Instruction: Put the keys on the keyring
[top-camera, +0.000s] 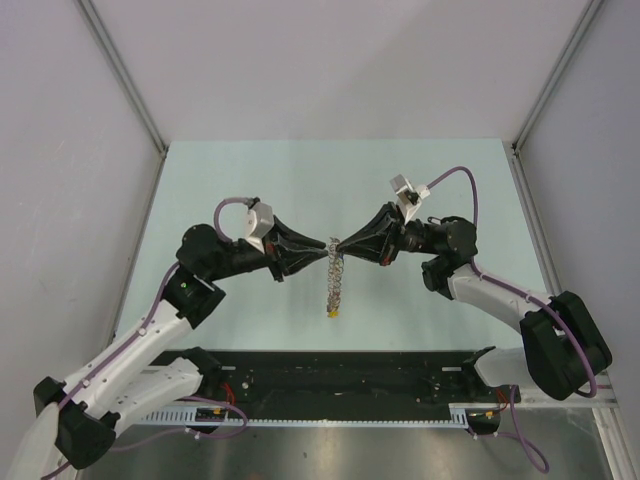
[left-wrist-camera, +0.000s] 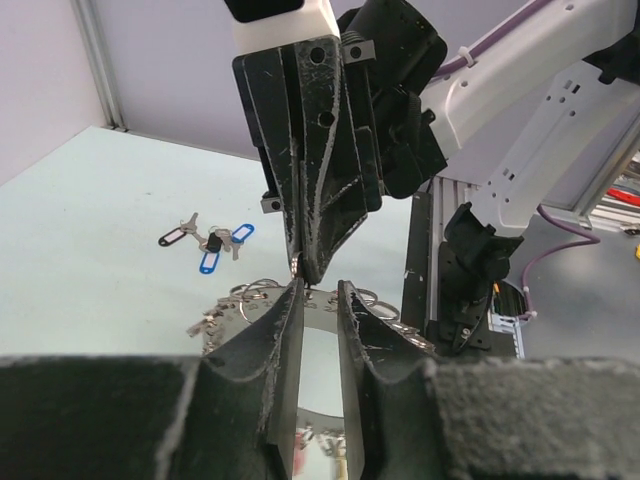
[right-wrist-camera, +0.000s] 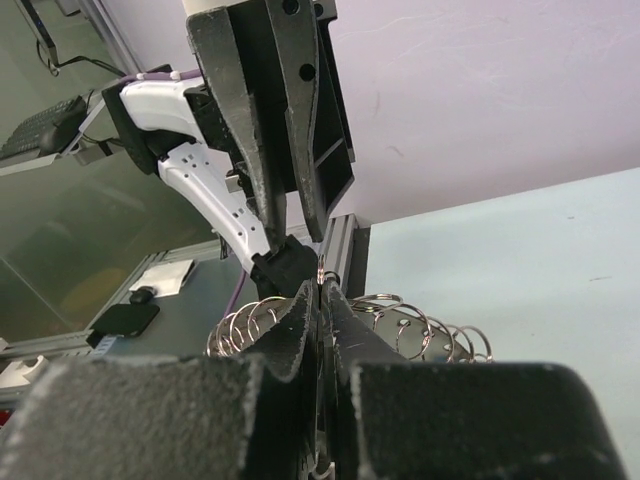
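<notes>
The keyring (top-camera: 335, 285) hangs between my two grippers above the middle of the table, its string of small silver rings and keys ending in a yellow tag. My right gripper (top-camera: 342, 247) is shut on its top wire, as the right wrist view (right-wrist-camera: 322, 288) shows, with the rings (right-wrist-camera: 440, 335) fanning out behind the fingers. My left gripper (top-camera: 328, 248) faces it tip to tip. Its jaws (left-wrist-camera: 320, 290) stand apart around the ring's band and hold nothing. Loose keys (left-wrist-camera: 212, 240) with blue and black tags lie on the table beyond the keyring (left-wrist-camera: 240, 300).
A black rail (top-camera: 340, 375) runs along the near table edge between the arm bases. Grey walls with aluminium posts (top-camera: 120, 75) enclose the pale green table (top-camera: 250, 180) on three sides. The right arm (left-wrist-camera: 540, 110) reaches in from the right.
</notes>
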